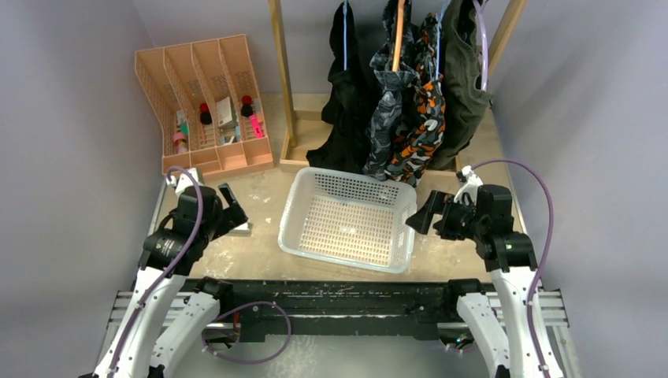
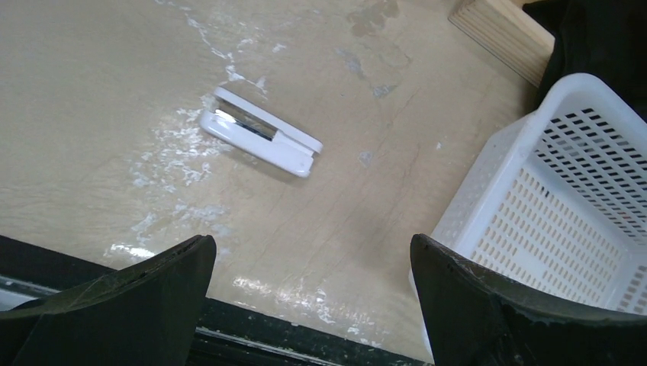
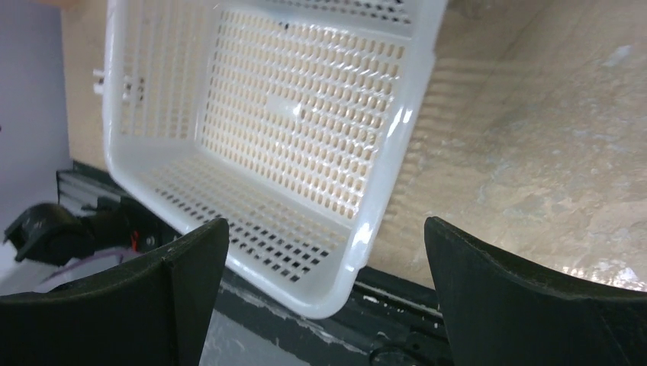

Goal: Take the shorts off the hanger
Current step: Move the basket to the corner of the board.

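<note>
**A:** Which step?

**B:** The start, by my reading. All four shorts [image 1: 402, 110] hang on the wooden rack [image 1: 282, 71] at the far side of the table [image 1: 260, 248]: black pair [image 1: 343, 94] leftmost, then blue-grey patterned pair [image 1: 387, 118], orange camouflage pair [image 1: 427, 118], olive pair [image 1: 461, 87]. None is off. The white basket [image 1: 339, 256] in front of them holds nothing.

**A:** Grippers?

**B:** Left gripper [image 1: 234, 209] has its jaws spread wide and carries nothing. The right gripper [image 1: 421, 214] is the same.

**A:** Pose?

**B:** Both arms are folded low near their bases, one on each side of the basket, fingers pointing inward toward it. The left wrist looks down on bare table and a small white clip-like object [image 2: 259, 141]; the right wrist looks over the basket rim. Both are well apart from the garments.

**A:** Next move?

**B:** Probably lift and reach one arm far forward to a pair, pinch the hanging fabric, and draw it down off a hanger [image 1: 398, 35]. The pairs overlap, so picking out a single one needs care.
</note>
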Controlling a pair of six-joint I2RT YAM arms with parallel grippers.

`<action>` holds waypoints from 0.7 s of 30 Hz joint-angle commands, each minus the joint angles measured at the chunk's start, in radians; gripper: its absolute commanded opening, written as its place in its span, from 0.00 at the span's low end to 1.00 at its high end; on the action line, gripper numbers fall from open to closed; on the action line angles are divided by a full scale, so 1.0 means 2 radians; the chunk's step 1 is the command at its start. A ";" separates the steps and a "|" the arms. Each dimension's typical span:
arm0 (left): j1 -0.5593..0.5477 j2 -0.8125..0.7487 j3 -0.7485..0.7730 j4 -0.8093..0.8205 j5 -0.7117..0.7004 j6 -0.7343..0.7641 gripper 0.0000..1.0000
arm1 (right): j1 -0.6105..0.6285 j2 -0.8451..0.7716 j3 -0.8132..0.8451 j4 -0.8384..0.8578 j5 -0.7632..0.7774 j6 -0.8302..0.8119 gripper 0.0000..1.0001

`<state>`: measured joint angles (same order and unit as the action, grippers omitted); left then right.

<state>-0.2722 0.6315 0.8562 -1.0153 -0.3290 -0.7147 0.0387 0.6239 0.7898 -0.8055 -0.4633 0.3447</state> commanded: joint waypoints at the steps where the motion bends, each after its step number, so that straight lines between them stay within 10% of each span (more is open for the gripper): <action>1: -0.004 0.013 -0.009 0.052 0.060 -0.007 1.00 | -0.003 0.024 -0.026 0.073 0.057 0.063 0.99; 10: -0.005 0.085 -0.024 0.146 0.185 -0.039 1.00 | 0.005 0.089 -0.050 0.150 0.106 0.110 0.99; 21: -0.005 0.152 -0.050 0.218 0.159 -0.102 1.00 | 0.009 0.112 -0.072 0.190 0.205 0.192 0.99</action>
<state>-0.2775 0.9085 0.7761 -0.7013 -0.0116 -0.8665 0.0536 0.8421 0.6651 -0.5098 -0.0914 0.6739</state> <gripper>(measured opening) 0.994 0.994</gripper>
